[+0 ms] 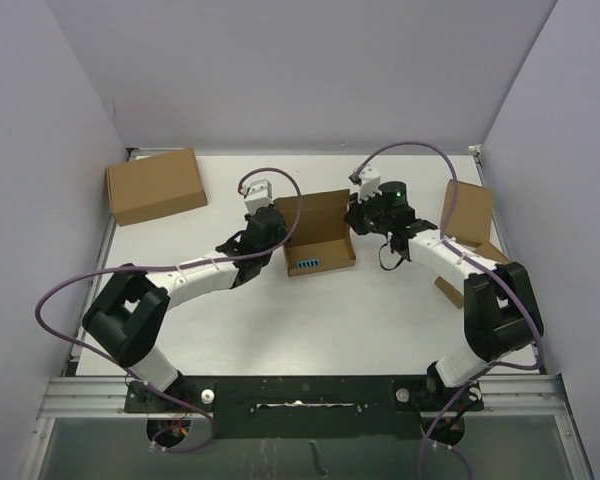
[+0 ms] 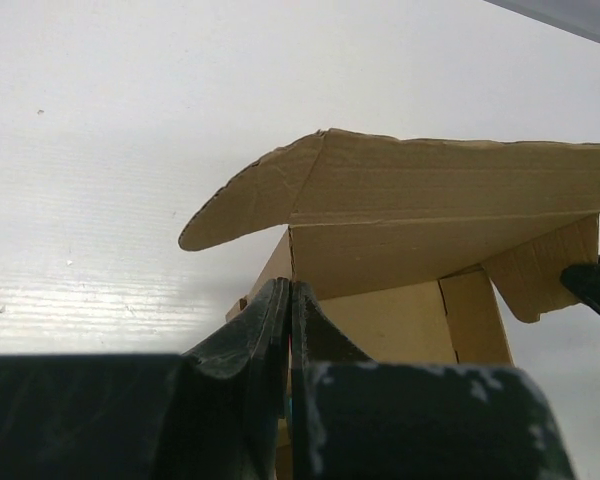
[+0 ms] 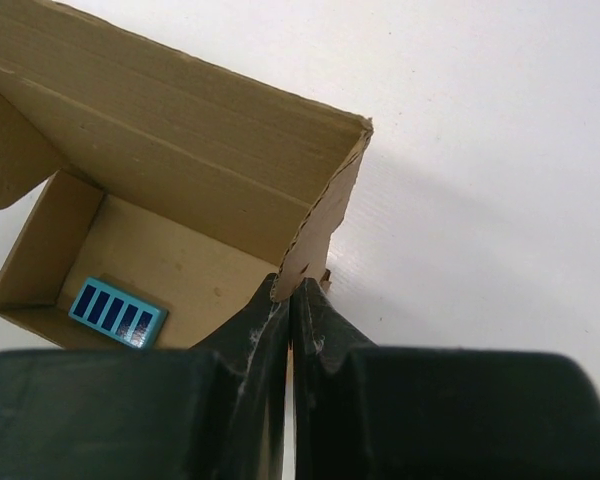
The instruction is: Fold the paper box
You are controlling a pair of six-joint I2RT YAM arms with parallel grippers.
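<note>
The white table (image 1: 310,320) fills the middle of the top view. The left arm (image 1: 195,275) and the right arm (image 1: 450,255) reach in from the lower corners toward the centre. A closed brown carton (image 1: 156,186) lies in the upper left of that frame. More closed brown boxes (image 1: 470,210) sit at the right edge, partly behind the right arm.

The paper box (image 1: 318,232) stands at the centre of the table, just above mid-frame. It is half-folded, an open tray with its lid panel standing up at the back.

The left gripper (image 1: 278,236) meets the box's left side and the right gripper (image 1: 356,222) its right side. From above, neither grip can be made out.

The wrist cameras settle it. In the left wrist view the left gripper (image 2: 290,292) has its jaws pressed together on a thin upright edge of the paper box (image 2: 430,200). A rounded flap juts toward the left of the frame, and a dark fingertip (image 2: 597,288) of the right gripper shows at the right edge.

The right wrist view looks down into the paper box (image 3: 180,150). The right gripper (image 3: 288,290) is pinched closed on the lower corner of the side flap.

A small blue label (image 3: 117,313) lies on the box floor at lower left, also seen from above (image 1: 308,263). It bears dark vertical bars and no legible writing.
</note>
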